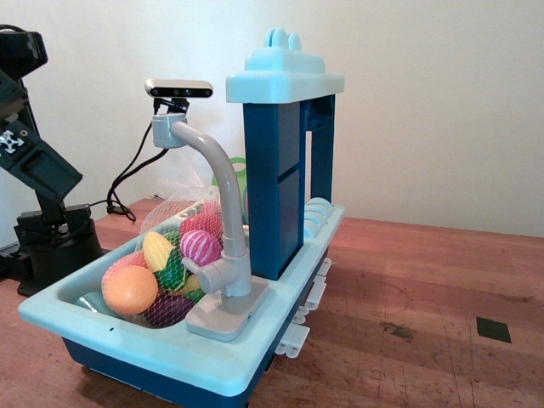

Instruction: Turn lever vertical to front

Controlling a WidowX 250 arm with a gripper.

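The grey toy faucet [231, 217] stands on the front rim of a light-blue toy sink [170, 355]. The lever [211, 276] is a short light-grey stub jutting sideways from the faucet's column, pointing left over the basin. The black arm [38, 166] is pulled back at the far left, well away from the faucet. The front end of my gripper [8, 136] shows near the left frame edge. Its fingertips point down and right, but I cannot tell whether it is open or shut.
A net bag of toy fruit [166, 259] fills the sink basin beside the faucet. A tall dark-blue rack [276, 178] with a light-blue top stands behind the faucet. A camera [178, 87] sits behind the spout tip. The robot base [51, 242] is left of the sink.
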